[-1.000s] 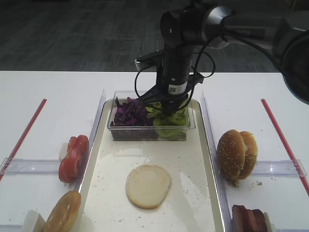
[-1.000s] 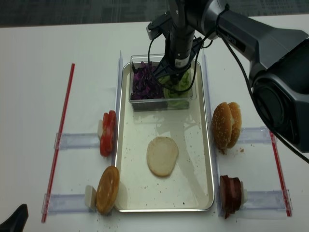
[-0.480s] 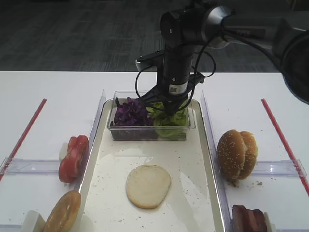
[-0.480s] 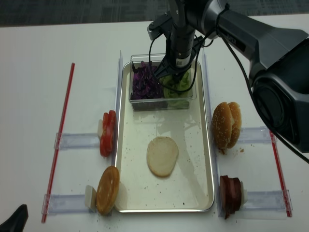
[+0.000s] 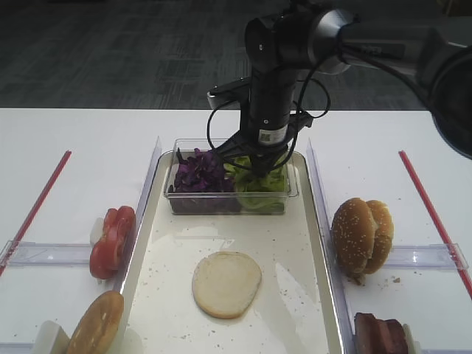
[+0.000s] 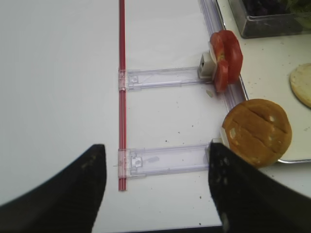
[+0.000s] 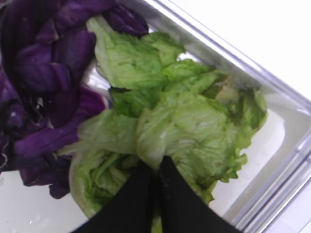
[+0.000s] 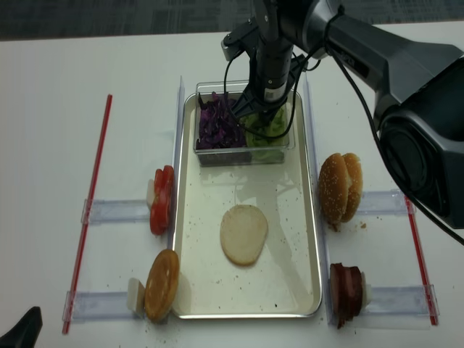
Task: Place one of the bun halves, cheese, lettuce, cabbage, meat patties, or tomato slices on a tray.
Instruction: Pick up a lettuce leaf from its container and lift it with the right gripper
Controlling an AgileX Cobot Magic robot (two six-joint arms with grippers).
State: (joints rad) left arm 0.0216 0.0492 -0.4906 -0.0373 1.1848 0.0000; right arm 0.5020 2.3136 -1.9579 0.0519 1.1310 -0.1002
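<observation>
On the tray (image 5: 310, 243) one bun half (image 5: 226, 284) already lies cut face up, while the lettuce (image 7: 184, 121) is still in the clear tub (image 5: 291, 193) at the far end, beside the cabbage (image 5: 198, 173). The right fingers (image 7: 146, 189) are pinched together on a lettuce leaf, not yet lifted out. The left fingers (image 6: 87, 189) hang spread and empty over the bench (image 6: 58, 97) at the near left.

Honestly nothing here is readable. The only things that look like markings are some faint lettering further up the right arm and a small white sticker (image 5: 270, 136) low on it, just above the clear tub (image 5: 229, 201), and they're way too small and blurry to make out any letters or numbers. The food, the tray (image 5: 321, 243) and the table (image 5: 88, 140) carry no print, brand or sign at all.
</observation>
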